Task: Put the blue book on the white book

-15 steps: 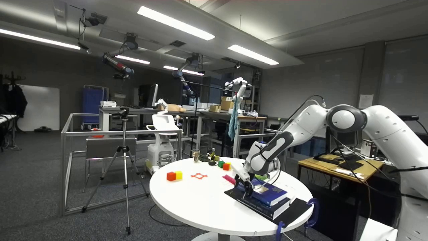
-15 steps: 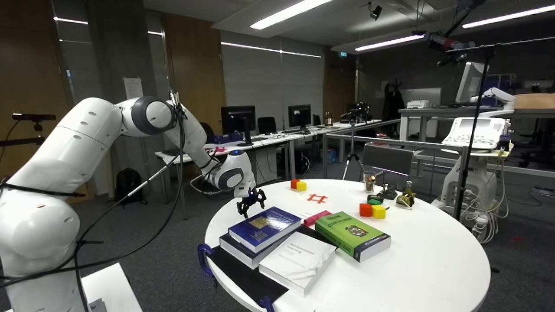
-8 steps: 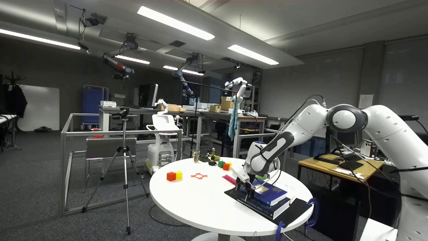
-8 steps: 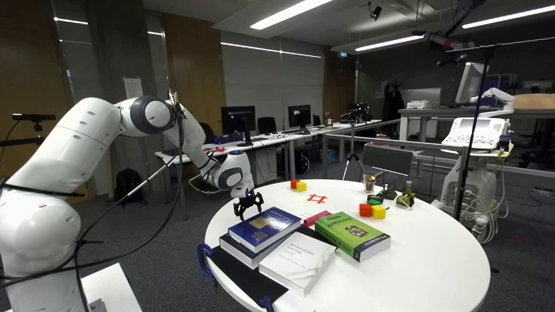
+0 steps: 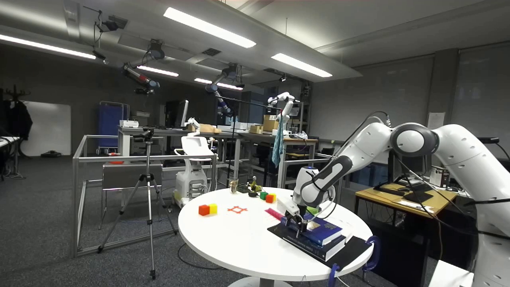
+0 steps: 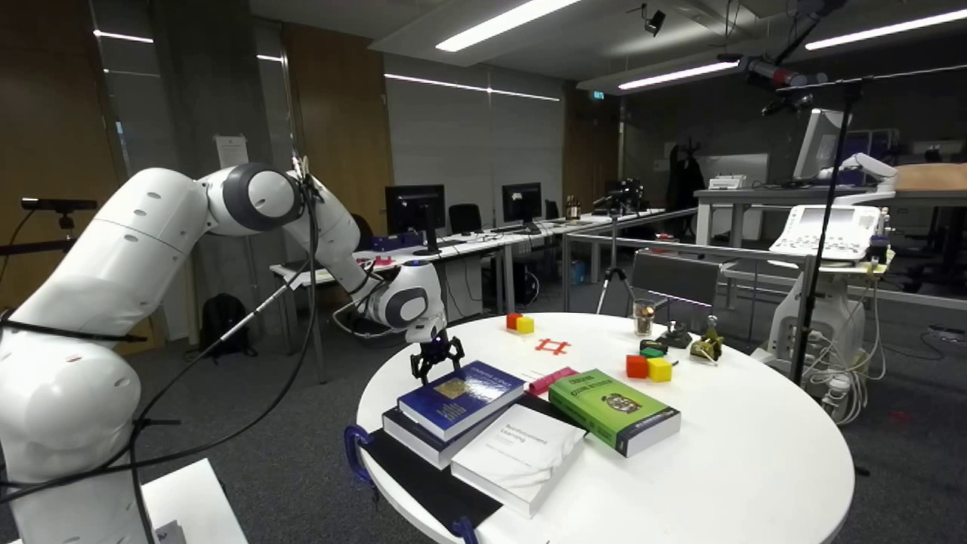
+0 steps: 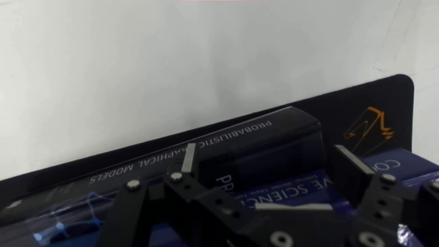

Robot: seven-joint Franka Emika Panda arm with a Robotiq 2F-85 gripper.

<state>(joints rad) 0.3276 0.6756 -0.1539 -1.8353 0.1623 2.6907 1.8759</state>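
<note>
The blue book [image 5: 326, 232] lies flat on a thicker dark book [image 5: 316, 249]; this stack also shows in an exterior view, blue book [image 6: 462, 400] on top. The white book [image 6: 521, 457] lies flat beside the stack. My gripper [image 5: 302, 231] is open and empty at the spine side of the stack, also seen in an exterior view [image 6: 438, 369]. In the wrist view its fingers [image 7: 264, 145] are spread wide. The blue book's spine [image 7: 291, 193] shows between them, partly hidden by the gripper. I cannot tell whether a finger touches a book.
A black mat [image 6: 423, 483] lies under the books, held by blue clamps [image 6: 356, 453] at the table edge. A green book [image 6: 612, 408] lies beside the white one. A pink object [image 6: 551, 380], red and yellow cubes [image 6: 648, 368] and a glass [image 6: 644, 317] stand farther off.
My gripper has shifted in over the spine side of the stack, dipping and then rising slightly. It stays open. The books have not moved.
</note>
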